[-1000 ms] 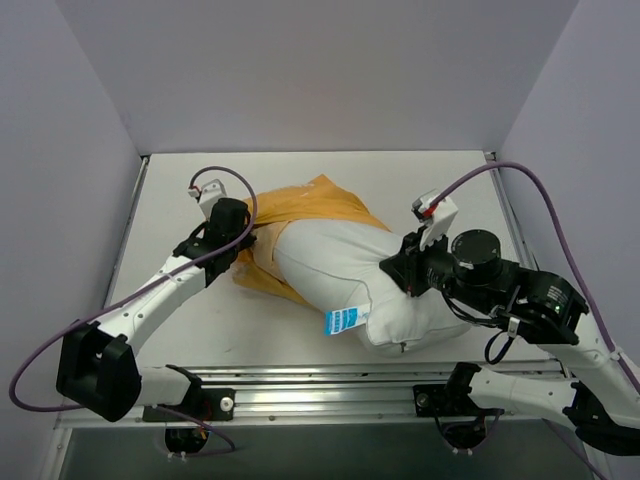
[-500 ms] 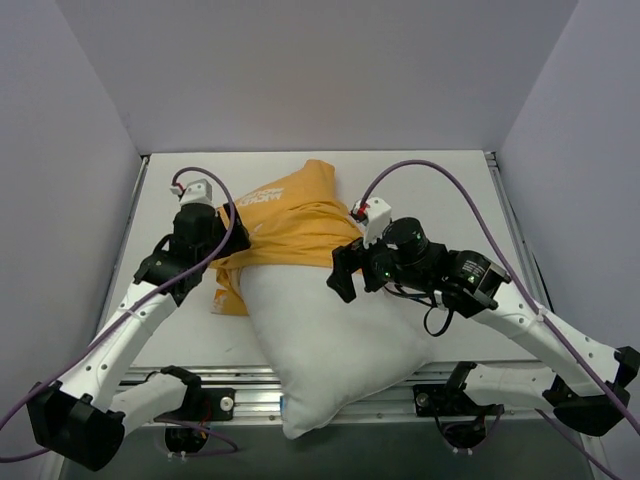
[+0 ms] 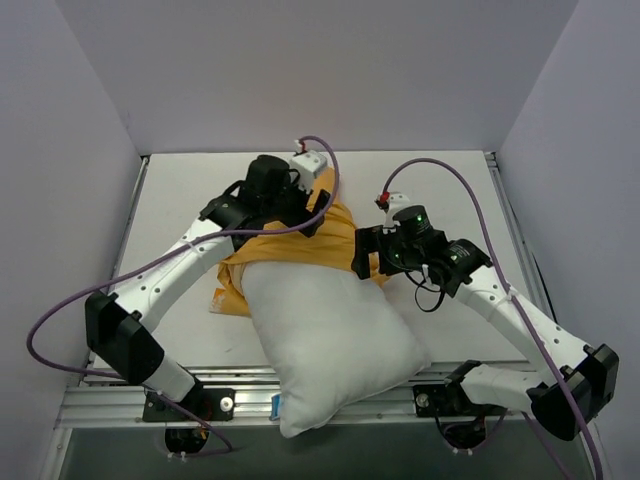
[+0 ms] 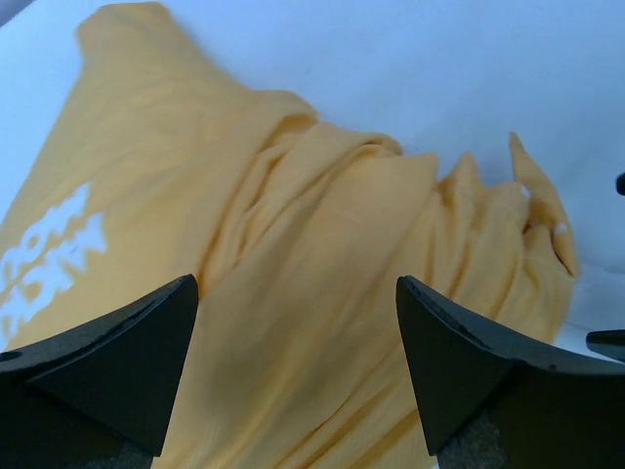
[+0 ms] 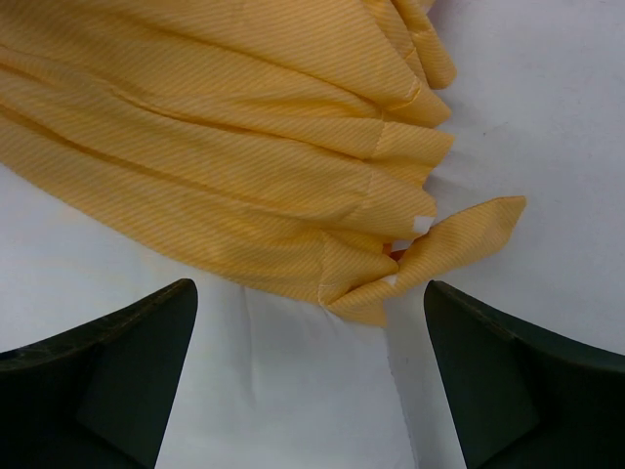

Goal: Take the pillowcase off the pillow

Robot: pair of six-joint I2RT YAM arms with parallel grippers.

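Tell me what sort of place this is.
Probably a robotics lab test cell: plain walls box in a white table, and the left arm and right arm mount on a metal rail.

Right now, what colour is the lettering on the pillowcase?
White lettering on the orange-yellow pillowcase, clearest in the left wrist view.

**Pillow in front, pillowcase behind**

The pillow (image 3: 330,340) lies mid-table (image 3: 450,180), and its near corner hangs over the near edge between my two bases. The pillowcase (image 3: 285,248) is bunched over the pillow's far end and spills left onto the table. My left gripper (image 4: 293,283) hangs above the pillowcase's far part. My right gripper (image 5: 311,288) is over its right edge, where it meets the pillow.
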